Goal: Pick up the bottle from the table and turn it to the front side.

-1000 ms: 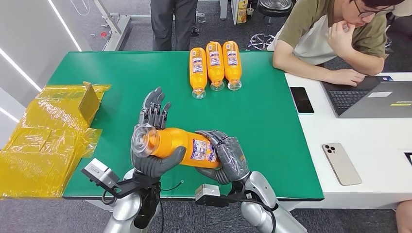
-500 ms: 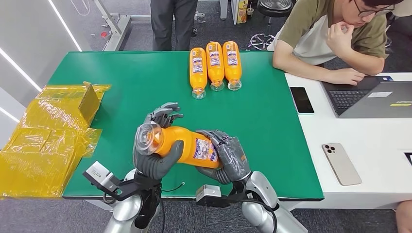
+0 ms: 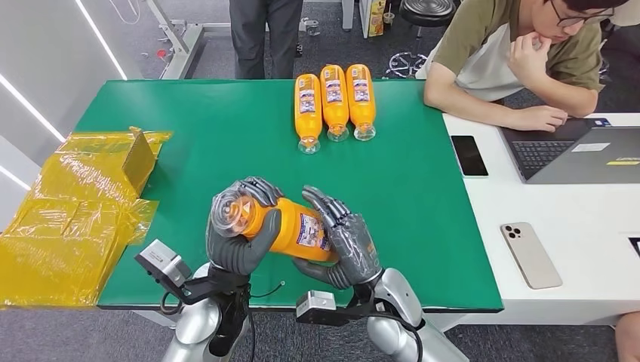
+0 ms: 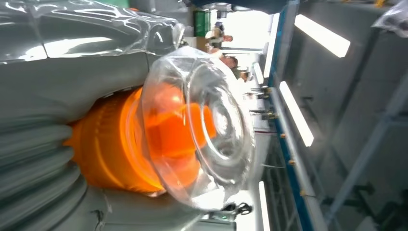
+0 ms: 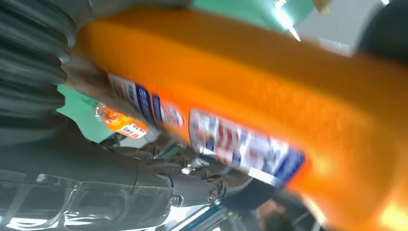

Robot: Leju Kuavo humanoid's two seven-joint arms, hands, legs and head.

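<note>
the left hand (image 3: 240,240) was wrapped around the clear-capped end of the orange bottle (image 3: 290,228), fingers curled over its top. the right hand (image 3: 343,243) had opened around the labelled end. the bottle lay sideways between them, above the near edge of the green table (image 3: 423,204). three more bottles (image 3: 333,99) lay side by side at the far edge.

I see a green table (image 3: 189,128) ahead, a white desk (image 3: 581,249) joining it at three o'clock. Dark grey floor (image 3: 211,45) lies at twelve; a white wall (image 3: 38,68) with slanted light strips stands at ten.
</note>
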